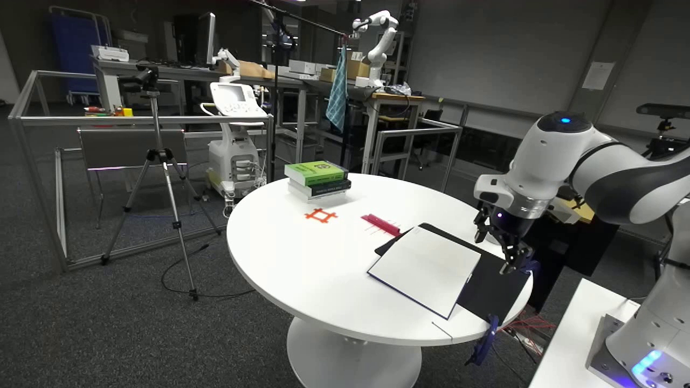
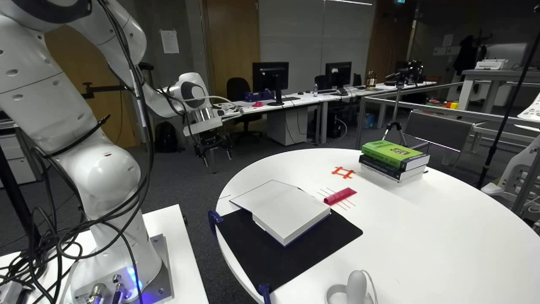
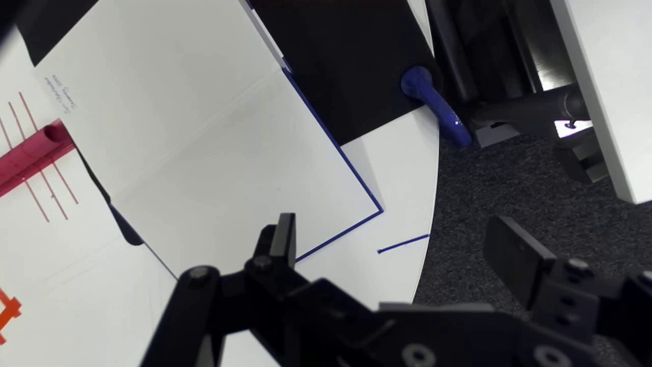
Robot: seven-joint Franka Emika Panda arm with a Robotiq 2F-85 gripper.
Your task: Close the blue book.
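White, smooth pages [image 3: 229, 163] lie open, face up: blue book [image 1: 426, 269], resting partly on the black mat [image 1: 490, 288], partly past it on the white round table [image 1: 318, 264]. Navy cover [image 3: 360, 178] shows only as a thin rim. Mat thin, matte, flat; blue clamps [image 3: 439, 107] at its corners by the table edge.

Gripper [image 3: 393, 229]: black, angular, fingers [image 3: 514, 257] spread wide apart, up in the air, above the mat's level and apart from the book.

Wrist view shows handwriting [image 3: 61, 94] on a page, too blurry to read; in exterior views it is too small to make out. Page block [image 2: 291, 215] thickness shows in an exterior view: squarish slab over the mat, thin opened leaf [image 2: 255, 197] reaching past the mat. Also in an exterior view: pale grey looped device [image 2: 357, 287] near the mat, cut off by the frame.

Others: pink-red strip [image 1: 381, 224], ridged like a half tube, just beside the mat, thin red lines [image 3: 65, 183] on both sides of it. Orange-red outline [image 1: 321, 215], crossed corners, farther from the mat. Book stack [image 1: 317, 180], green on black on white, farther still. Short blue line [image 3: 402, 243] near the mat, beyond the book's corner; pen mark or stick, can't tell.

In the way: a finger covers some page edge in the wrist view, dark blur over a corner there. In an exterior view the arm [image 2: 97, 169] hides background. Tripod [image 1: 160, 156] and metal railing [image 1: 64, 119] well beyond the mat.
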